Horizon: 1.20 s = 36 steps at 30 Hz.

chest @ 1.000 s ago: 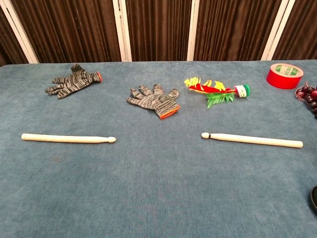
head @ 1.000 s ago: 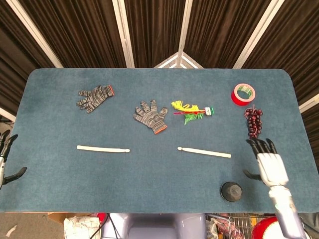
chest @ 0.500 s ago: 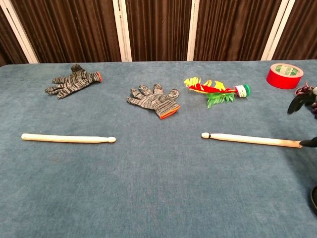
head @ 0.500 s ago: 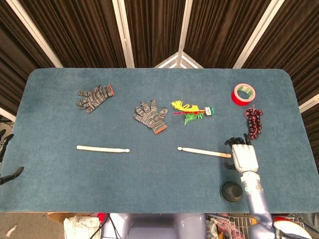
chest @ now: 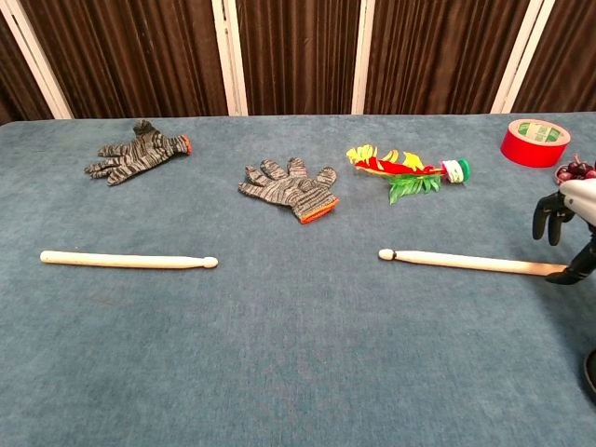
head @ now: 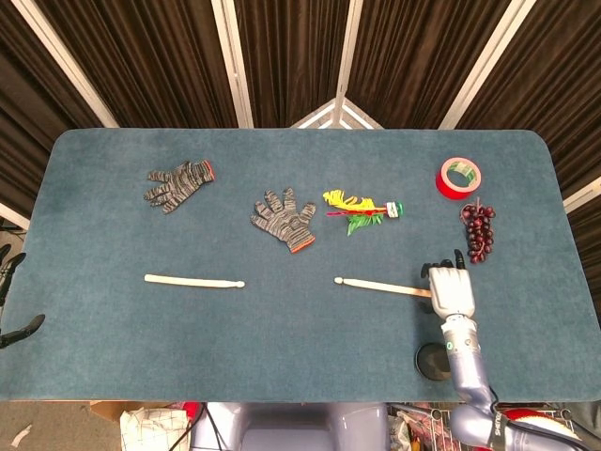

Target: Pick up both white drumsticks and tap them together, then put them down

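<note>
1. Right drumstick [head: 380,286] lies flat on the blue table [head: 113,348], tip toward centre; its butt end sits under the right hand [head: 451,287].
2. That hand's fingers [chest: 551,216] curl down over the butt, thumb below it; whether it actually grips, I cannot tell.
3. Left drumstick [head: 193,280] lies untouched, well apart.
4. Left hand [head: 9,301] hangs open off the table's edge.
5. Behind: two grey gloves [head: 285,219], red tape roll [head: 459,178], grapes [head: 479,233].

The right hand [head: 452,290] is down near the table at about four o'clock, palm down, fingers [chest: 553,216] curling over the drumstick's butt end, possibly gripping it. The left hand [head: 9,301] is hanging at nine o'clock, barely showing.
</note>
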{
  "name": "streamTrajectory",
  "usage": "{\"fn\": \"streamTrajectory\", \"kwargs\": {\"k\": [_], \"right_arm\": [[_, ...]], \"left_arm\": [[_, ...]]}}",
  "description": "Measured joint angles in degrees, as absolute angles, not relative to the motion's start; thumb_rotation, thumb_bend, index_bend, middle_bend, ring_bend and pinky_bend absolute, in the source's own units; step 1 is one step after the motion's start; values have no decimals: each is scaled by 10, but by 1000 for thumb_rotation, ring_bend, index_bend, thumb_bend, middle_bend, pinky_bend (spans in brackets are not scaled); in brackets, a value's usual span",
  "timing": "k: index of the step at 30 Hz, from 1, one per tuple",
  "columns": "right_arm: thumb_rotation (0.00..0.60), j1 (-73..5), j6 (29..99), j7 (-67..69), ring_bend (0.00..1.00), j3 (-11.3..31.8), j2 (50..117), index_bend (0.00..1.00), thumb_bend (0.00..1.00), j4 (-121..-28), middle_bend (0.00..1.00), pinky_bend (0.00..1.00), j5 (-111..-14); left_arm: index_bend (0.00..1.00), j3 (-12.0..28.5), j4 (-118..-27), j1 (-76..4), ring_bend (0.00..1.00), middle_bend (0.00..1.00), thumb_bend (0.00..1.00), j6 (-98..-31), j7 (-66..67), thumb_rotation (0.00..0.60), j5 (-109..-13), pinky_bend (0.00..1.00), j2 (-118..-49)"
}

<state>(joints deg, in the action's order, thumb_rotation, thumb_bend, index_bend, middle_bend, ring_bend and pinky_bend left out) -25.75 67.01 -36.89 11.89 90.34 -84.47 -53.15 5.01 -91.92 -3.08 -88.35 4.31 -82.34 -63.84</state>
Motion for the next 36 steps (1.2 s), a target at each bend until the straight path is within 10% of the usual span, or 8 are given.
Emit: {"fn": "streamTrajectory", "kwargs": {"k": [36], "right_arm": [[600, -280, 683, -389, 326, 104, 949, 522, 322, -805, 518, 11, -521]], "left_arm": [[119, 52, -918, -33, 0, 25, 250, -878, 50, 600, -817, 0, -640]]}}
